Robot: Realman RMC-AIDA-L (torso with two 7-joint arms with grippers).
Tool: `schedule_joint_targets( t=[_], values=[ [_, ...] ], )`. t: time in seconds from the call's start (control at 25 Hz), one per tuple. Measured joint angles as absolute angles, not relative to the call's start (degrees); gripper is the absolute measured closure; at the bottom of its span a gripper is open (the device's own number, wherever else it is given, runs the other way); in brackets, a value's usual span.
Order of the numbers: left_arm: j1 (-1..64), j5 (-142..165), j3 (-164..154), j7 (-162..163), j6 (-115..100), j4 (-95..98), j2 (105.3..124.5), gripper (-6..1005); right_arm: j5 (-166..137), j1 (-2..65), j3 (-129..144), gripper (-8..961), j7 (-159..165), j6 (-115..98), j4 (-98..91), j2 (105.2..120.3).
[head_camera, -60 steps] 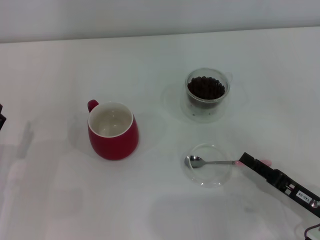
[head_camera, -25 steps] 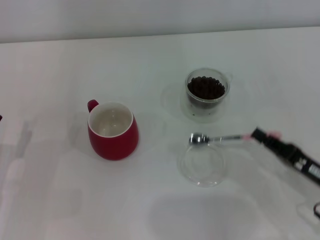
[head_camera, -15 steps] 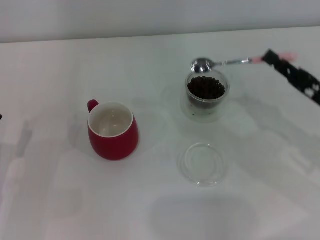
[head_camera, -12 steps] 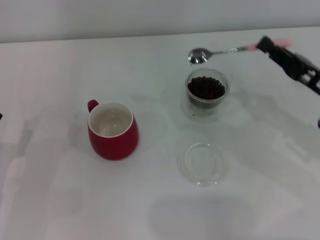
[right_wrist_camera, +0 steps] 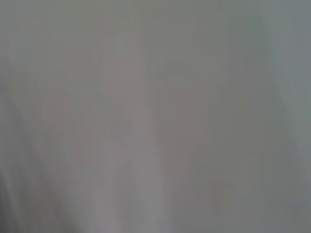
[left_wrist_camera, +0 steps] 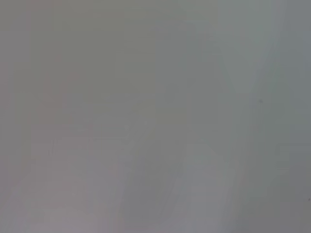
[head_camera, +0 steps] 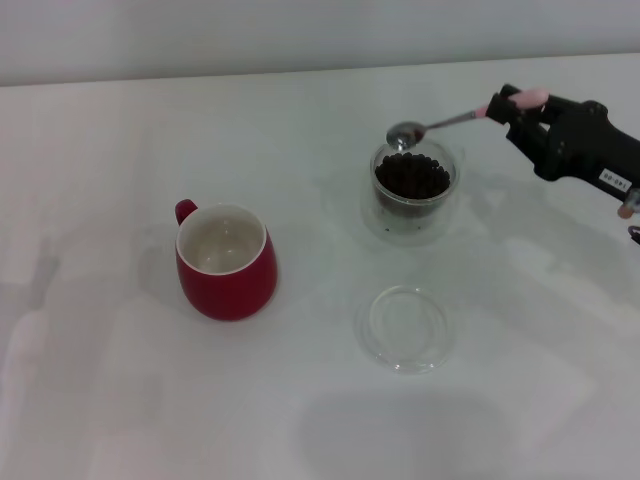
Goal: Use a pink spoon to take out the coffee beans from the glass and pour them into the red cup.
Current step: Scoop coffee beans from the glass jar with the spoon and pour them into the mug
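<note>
In the head view my right gripper (head_camera: pixel 515 106) is at the far right, shut on the pale pink handle of the pink spoon (head_camera: pixel 430 126). The spoon slopes down to the left, and its metal bowl hovers over the far rim of the glass (head_camera: pixel 413 190). Dark coffee beans (head_camera: pixel 410 175) fill the glass. The red cup (head_camera: pixel 226 262), white inside with nothing in it, stands left of centre with its handle to the far left. My left gripper is out of view. Both wrist views show only a plain grey blur.
A flat shallow clear glass dish (head_camera: pixel 405 327) lies on the white table (head_camera: pixel 120 130), nearer than the glass.
My right gripper lifted the spoon off the shallow dish and carried it to the far side of the glass. It has since tilted the spoon's bowl down toward the beans.
</note>
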State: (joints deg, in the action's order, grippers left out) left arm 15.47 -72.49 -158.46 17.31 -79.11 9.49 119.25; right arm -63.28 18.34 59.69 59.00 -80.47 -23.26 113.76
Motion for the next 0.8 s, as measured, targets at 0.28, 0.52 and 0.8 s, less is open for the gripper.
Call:
schedule_joint_targets(
  t=[0.28,0.52,0.8],
  values=[
    [15.3,-72.5,-158.5,17.3,-79.1,9.5,119.27,106,-66.5,17.1,59.9,816,58.0,-75.4,-24.4,113.94],
    [15.3,-72.5,-158.5,17.3,-79.1,9.5,119.27,106,-66.6,16.8,59.8,816,57.4,-72.6,-24.9,114.46],
    [15.4,-72.5,-158.5,17.3,-79.1,9.5,119.27,106,-67.0,16.6,60.0,816,58.7,-71.9,-24.8,114.54]
  ],
)
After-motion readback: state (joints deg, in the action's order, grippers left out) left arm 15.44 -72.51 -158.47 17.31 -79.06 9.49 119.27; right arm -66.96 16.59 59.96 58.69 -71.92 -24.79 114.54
